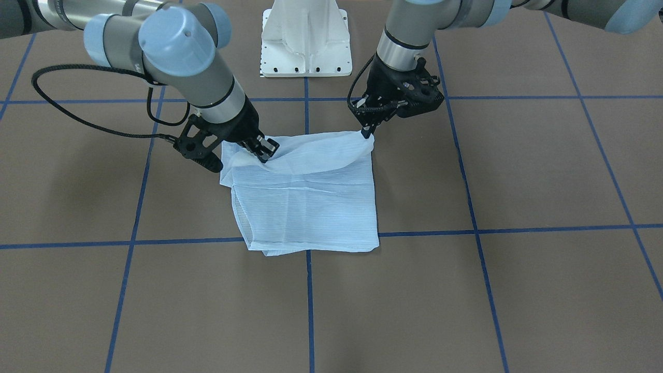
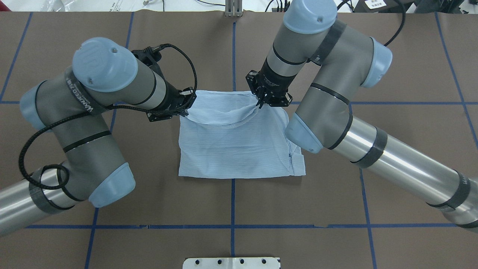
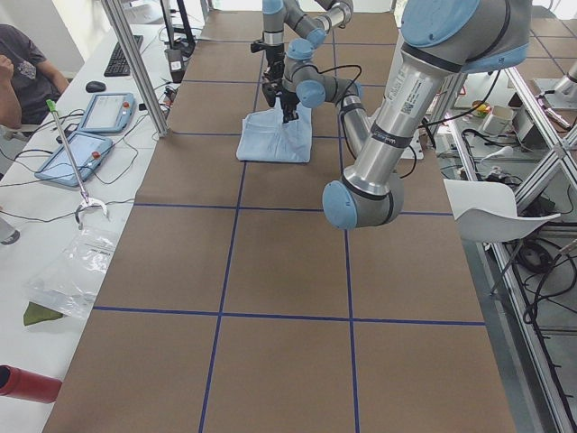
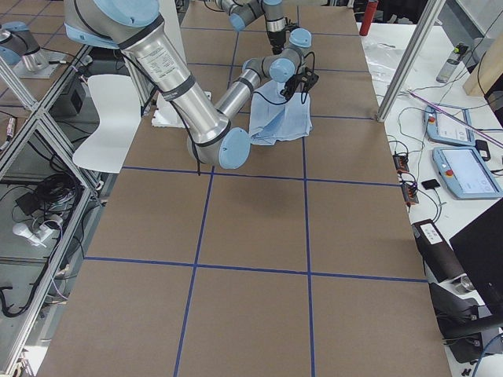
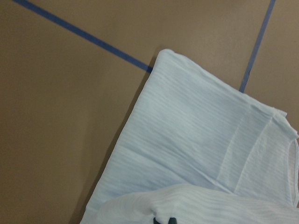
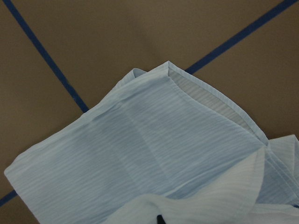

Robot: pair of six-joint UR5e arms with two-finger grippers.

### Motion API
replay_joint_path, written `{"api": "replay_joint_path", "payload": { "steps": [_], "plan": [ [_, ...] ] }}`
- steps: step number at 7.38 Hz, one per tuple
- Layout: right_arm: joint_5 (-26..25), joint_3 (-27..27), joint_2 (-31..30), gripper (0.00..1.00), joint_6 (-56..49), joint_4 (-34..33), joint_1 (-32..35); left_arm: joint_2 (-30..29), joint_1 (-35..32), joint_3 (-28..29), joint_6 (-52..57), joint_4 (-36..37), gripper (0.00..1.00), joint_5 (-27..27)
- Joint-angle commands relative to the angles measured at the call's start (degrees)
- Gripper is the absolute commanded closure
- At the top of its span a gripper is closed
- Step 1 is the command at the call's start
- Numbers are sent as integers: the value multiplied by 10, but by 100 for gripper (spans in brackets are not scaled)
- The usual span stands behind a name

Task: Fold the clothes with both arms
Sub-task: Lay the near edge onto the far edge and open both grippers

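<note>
Overhead exterior view puts the shirt at frame centre on the brown table, folded to a rough square over a crossing of blue tape lines; its upper edge is raised off the layers beneath and sags between two pinch points; the left gripper is clamped on that edge's upper-left corner, the right gripper on its upper-right; a clear plastic bag lies lower left in the exterior left view, contents unclear.
</note>
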Motion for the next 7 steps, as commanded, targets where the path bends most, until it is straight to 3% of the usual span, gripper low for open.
{"api": "replay_joint_path", "payload": {
  "steps": [1,2,4,6,7],
  "plan": [
    [-6,-92,38,100,-42,12,5,-15,-21,115,4,-115,100,0],
    [-6,-151,56,100,-44,49,10,-21,-29,132,4,-127,100,0],
    [-7,-198,58,100,-44,90,11,-24,-30,146,4,-131,100,0],
    [-11,-198,61,1,-38,105,12,-32,-30,147,-6,-145,100,0],
    [-11,-198,61,0,-37,119,13,-31,-30,151,-19,-154,32,1]
  ]
}}
